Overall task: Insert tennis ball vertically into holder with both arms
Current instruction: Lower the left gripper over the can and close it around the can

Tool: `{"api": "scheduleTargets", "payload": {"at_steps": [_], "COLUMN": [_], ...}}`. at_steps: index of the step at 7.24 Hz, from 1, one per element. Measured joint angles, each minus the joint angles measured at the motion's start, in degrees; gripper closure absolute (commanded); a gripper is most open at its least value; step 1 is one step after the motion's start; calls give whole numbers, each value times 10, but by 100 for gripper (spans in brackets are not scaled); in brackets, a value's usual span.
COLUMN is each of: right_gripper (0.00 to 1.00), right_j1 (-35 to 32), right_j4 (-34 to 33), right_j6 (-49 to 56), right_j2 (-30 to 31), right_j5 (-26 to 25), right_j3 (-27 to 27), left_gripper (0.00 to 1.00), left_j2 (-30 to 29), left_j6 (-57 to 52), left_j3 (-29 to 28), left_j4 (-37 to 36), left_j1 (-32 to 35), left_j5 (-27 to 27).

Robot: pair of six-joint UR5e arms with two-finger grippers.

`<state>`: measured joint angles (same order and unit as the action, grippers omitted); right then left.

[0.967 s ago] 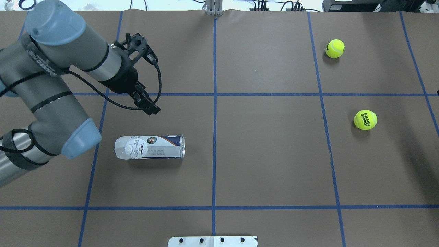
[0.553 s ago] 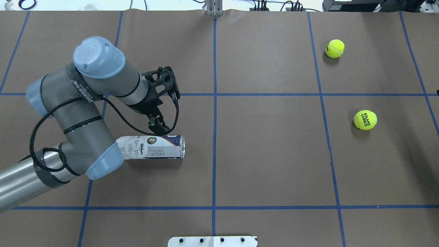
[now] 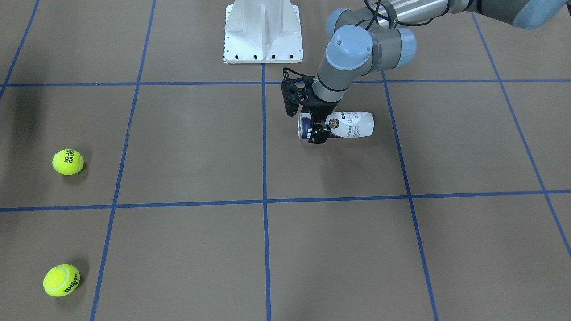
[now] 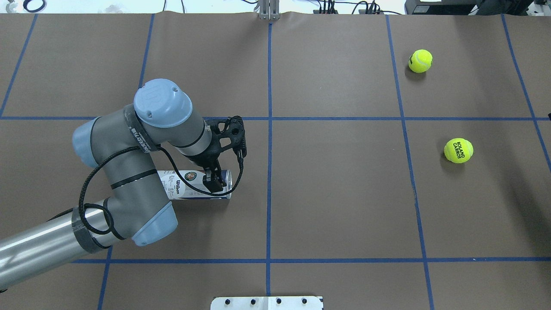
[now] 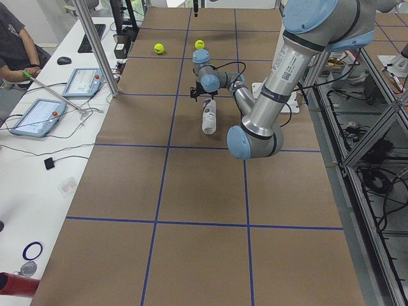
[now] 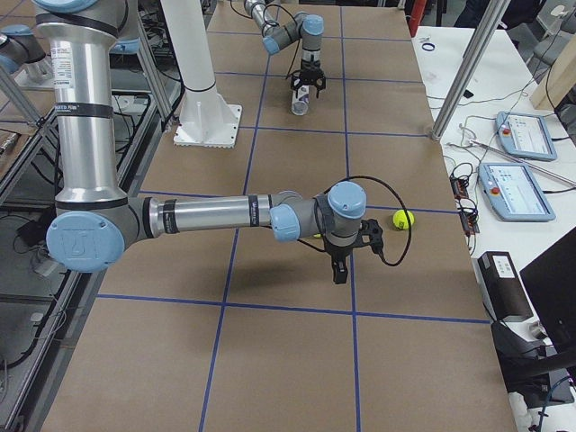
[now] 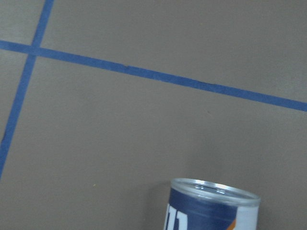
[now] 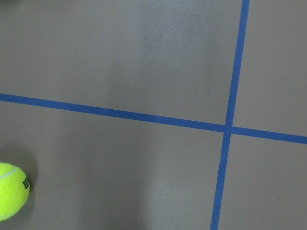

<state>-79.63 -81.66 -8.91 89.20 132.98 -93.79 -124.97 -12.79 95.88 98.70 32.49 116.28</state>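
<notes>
The holder (image 4: 196, 185), a clear can with a navy-and-white Wilson label, lies on its side left of centre with its metal-rimmed mouth pointing right. It also shows in the front view (image 3: 350, 125) and in the left wrist view (image 7: 213, 207). My left gripper (image 4: 214, 181) points down over the can's mouth end, with its fingers spread across the can's width, open. Two yellow tennis balls lie at the right: a Wilson one (image 4: 420, 60) and a Roland Garros one (image 4: 459, 150). My right gripper (image 6: 339, 268) hangs over the table near the balls; I cannot tell whether it is open or shut. The Roland Garros ball shows in the right wrist view.
The white bolted pedestal (image 3: 263, 31) stands at the robot's edge of the table. Blue tape lines divide the brown table top (image 4: 335, 193) into squares. A side desk with tablets (image 5: 38, 118) and a metal post (image 5: 95, 44) stand beyond the far edge.
My left arm has swung right and towards the robot's edge, and its gripper has come down over the can's mouth end. The can and both balls have not moved.
</notes>
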Motion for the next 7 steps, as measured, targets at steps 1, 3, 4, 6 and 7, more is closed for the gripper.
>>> {"api": "scheduleTargets", "payload": {"at_steps": [1,3,4,6,7], "right_gripper": [1,1,1,1,1], "right_j1": [0,1,1,1,1], "right_j4": [0,0,0,0,0], "right_j6": [0,0,0,0,0], "right_j2": [1,2,2,1,1], "right_j5": [0,0,0,0,0], "right_j3": [1,1,1,0,0], "left_gripper": [1,0,1,1,1], "left_j2": [-5,-6,-5,-3,-2], "left_j6": [-6,-10,-10,-11,-11], "left_j3": [-5,-7,-8,-12,-15], "left_j4": [0,-1,-1,-1,-1], "left_j1": [-5,-15,-20,-28,-32], "left_j5": [-14,-27,-29,-30,-31]}}
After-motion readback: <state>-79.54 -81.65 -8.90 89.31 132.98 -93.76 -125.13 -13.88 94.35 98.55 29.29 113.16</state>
